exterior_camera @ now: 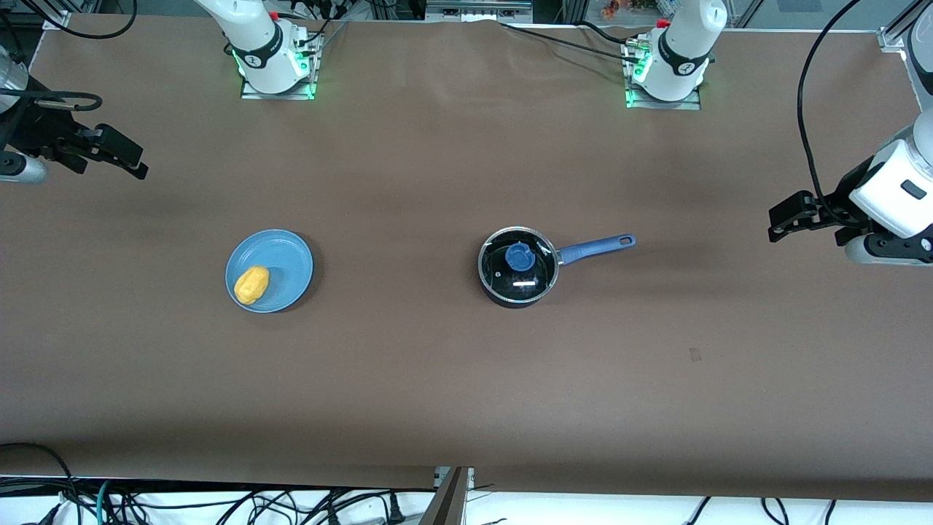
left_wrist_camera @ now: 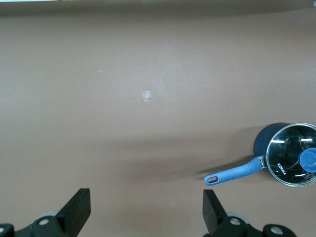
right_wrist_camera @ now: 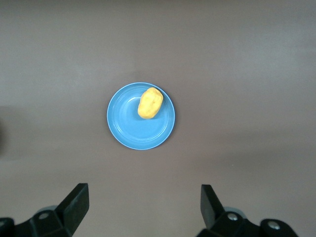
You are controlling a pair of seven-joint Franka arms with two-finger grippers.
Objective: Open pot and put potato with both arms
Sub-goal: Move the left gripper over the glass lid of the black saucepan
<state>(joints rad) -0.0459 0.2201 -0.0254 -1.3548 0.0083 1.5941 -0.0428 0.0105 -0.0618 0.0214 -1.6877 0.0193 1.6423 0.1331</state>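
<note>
while both arms waited up in the air, the pot (exterior_camera: 518, 267) sat right of centre in the front view, glass lid (exterior_camera: 519, 265) on, blue handle (exterior_camera: 596, 247) pointing to frame right. potato (exterior_camera: 251, 284) lay on the light-blue plate (exterior_camera: 290, 264), left of centre. left gripper (exterior_camera: 778, 221) at right edge, fingers spread, holding nothing. right gripper (exterior_camera: 135, 164) at upper left, likewise spread w/ nothing held.

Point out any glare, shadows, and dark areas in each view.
Front view: white glints on the pot's glass lid, soft shadow under the plate. Left wrist view: streaks of glare on the lid, long faint shadow across the table beside the handle. Right wrist view: even light on the potato, darker patch at one edge; fingers of each gripper open.
</note>
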